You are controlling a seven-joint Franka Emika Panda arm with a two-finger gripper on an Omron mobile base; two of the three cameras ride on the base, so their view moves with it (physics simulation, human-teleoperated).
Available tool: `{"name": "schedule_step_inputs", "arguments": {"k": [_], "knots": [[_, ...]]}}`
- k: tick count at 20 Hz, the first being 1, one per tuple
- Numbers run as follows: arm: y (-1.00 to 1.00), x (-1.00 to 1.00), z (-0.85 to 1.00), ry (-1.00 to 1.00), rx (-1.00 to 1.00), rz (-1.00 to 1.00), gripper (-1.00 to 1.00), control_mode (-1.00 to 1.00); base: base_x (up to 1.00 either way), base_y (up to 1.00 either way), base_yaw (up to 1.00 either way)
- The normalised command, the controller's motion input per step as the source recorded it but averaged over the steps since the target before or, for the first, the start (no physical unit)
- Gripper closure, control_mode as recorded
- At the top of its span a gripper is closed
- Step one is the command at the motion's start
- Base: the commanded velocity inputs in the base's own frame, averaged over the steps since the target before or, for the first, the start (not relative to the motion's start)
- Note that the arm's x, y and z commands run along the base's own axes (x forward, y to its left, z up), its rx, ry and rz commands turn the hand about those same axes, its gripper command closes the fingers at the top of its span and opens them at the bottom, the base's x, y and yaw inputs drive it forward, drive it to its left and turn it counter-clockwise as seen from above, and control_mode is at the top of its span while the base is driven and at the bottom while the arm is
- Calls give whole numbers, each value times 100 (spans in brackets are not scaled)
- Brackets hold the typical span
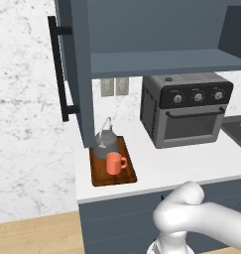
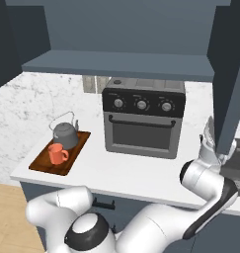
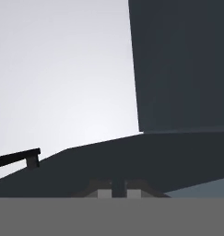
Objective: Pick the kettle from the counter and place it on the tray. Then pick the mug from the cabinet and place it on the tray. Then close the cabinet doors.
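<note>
Both carried items already sit where the task wants them: the kettle [image 1: 106,140] stands at the far end of the tray [image 1: 98,176], a little left of centre in the left base view, and the mug [image 1: 114,163] stands just in front of it on the same tray, its loop handle turned toward the right of the frame. The tray lies on the white bench [image 1: 181,166] beside the black toaster oven [image 1: 184,110], which fills the centre right. Judging from this, only the closing of the cabinet doors is left.

The cabinet [image 2: 116,29] hangs along the top of the frame, its shelf bare. One door [image 1: 75,64] stands swung out at upper left of the left base view, its black bar handle [image 1: 57,69] facing the room. The other door [image 2: 235,74] stands out edge-on at the right of the right base view, and the arm reaches up behind its lower corner, most likely to push or pull it shut.

In the hand view the hand [image 3: 111,190] sits at bottom centre, its two tips drawn nearly together with a thin gap and nothing between them, pointing at a dark door panel.

No brand, label or readable writing shows anywhere; the oven knobs carry only faint, illegible marks
</note>
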Motion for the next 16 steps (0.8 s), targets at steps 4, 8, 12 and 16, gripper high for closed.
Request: {"name": "schedule_step_inputs", "arguments": {"k": [4,8,12,16], "knots": [[0,-27,55,-4,-4,0,100,-100,0,0,0],[0,-30,47,0,-7,0,100,-100,0,0,0],[0,-4,16,9,-8,0,100,-100,0,0,0],[-9,4,0,13,-2,0,100,-100,0,0,0]]}}
